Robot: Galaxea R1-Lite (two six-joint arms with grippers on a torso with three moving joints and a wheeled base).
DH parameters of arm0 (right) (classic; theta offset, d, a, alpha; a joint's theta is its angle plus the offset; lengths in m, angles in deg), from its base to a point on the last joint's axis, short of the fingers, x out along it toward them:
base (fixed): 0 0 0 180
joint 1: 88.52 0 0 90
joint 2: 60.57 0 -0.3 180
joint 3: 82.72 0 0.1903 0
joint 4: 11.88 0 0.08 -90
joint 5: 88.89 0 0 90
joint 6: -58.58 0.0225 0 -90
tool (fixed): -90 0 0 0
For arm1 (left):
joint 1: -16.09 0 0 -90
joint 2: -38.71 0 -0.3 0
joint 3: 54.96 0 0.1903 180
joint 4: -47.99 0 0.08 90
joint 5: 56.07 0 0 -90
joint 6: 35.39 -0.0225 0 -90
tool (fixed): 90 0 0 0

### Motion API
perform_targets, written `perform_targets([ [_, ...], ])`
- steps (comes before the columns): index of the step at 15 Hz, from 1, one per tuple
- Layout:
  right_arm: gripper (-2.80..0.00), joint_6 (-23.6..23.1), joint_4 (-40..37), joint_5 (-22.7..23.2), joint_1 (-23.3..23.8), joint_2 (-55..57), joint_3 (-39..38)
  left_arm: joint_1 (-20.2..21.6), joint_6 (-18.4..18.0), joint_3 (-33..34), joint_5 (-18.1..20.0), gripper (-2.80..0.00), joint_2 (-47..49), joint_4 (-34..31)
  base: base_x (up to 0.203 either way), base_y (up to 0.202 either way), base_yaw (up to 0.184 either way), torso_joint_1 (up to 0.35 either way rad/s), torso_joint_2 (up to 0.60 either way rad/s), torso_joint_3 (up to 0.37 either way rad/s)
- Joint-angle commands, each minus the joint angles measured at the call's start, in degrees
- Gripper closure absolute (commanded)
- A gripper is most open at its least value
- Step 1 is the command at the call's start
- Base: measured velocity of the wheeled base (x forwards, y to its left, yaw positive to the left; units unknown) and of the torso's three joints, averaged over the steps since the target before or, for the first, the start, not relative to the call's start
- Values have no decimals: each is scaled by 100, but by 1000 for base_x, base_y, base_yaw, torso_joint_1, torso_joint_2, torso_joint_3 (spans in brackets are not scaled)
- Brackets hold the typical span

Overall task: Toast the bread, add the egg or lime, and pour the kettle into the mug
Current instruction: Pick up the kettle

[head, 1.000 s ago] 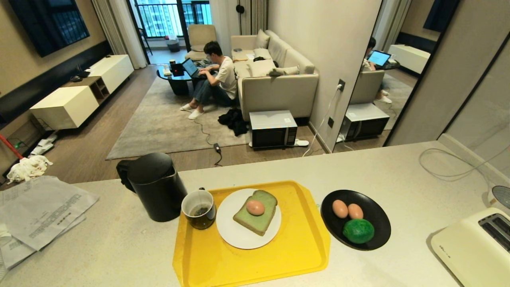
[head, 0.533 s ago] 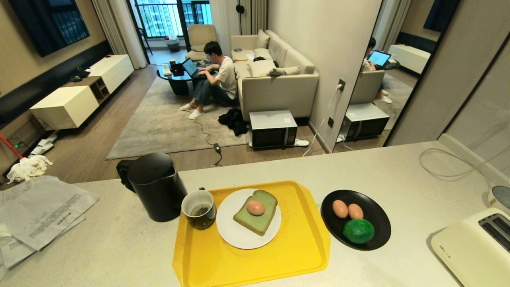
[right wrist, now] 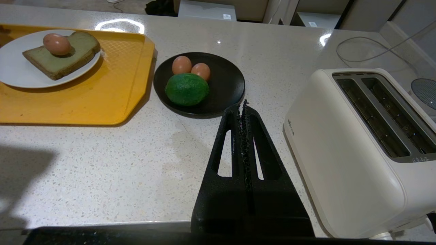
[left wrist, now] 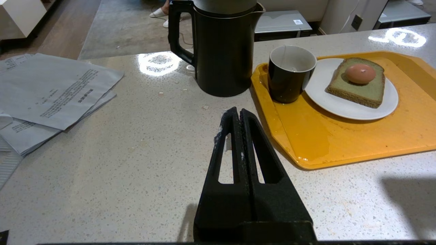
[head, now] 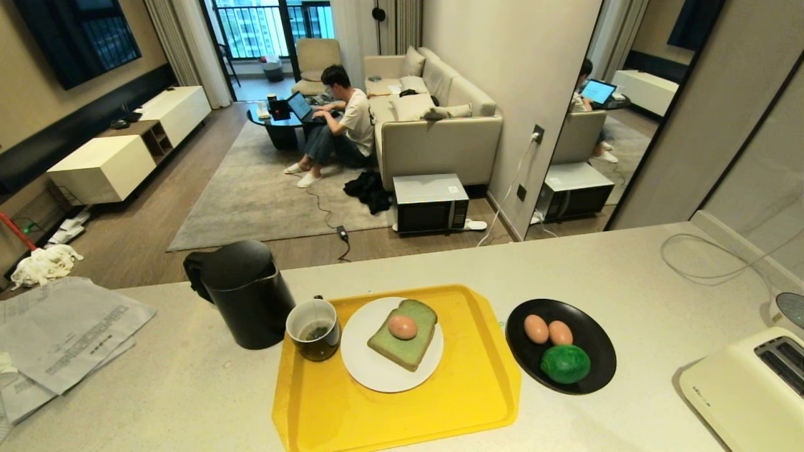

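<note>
Bread (head: 403, 342), a pale green slice, lies on a white plate (head: 370, 376) with one egg (head: 402, 326) resting on top of it. From the hands outward: the left gripper (left wrist: 236, 114) hangs high over the counter (head: 628, 282) with its fingers pressed together and nothing between them, just short of the kettle (head: 246, 295) and the near edge of the yellow tray (head: 389, 420). The right gripper (right wrist: 242, 109) is likewise pressed closed and empty, between the black dish (right wrist: 224, 85) and the cream toaster (right wrist: 344, 153).

The mug (head: 313, 329) stands on the tray's left corner, touching the plate and just beside the kettle; a dark teabag and what may be liquid show inside, though how full it is cannot be told. Both toaster slots look empty. Two more eggs (head: 546, 331) and the lime (head: 565, 363) sit together in the black dish.

Judging by this layout, toasting, topping and pouring all appear finished, and little or nothing is left.

Loose papers (head: 63, 339) lie on the counter's left end, well apart from the tray. A person (head: 342, 125) sits on the floor far behind, clear of the work. Nothing blocks either arm.
</note>
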Motion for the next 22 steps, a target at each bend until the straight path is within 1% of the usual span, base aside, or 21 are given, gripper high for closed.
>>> perform_targets([
  [1,0,-7,0,5,-2,5,2,5,6,0,0,0,-1,1,0,0,0,0,0,0],
  [19,0,-15,0,-4,-2,5,2,5,6,0,0,0,-1,1,0,0,0,0,0,0],
  [22,0,-7,0,5,-2,5,2,5,6,0,0,0,-1,1,-152,0,2,14,6,-1],
])
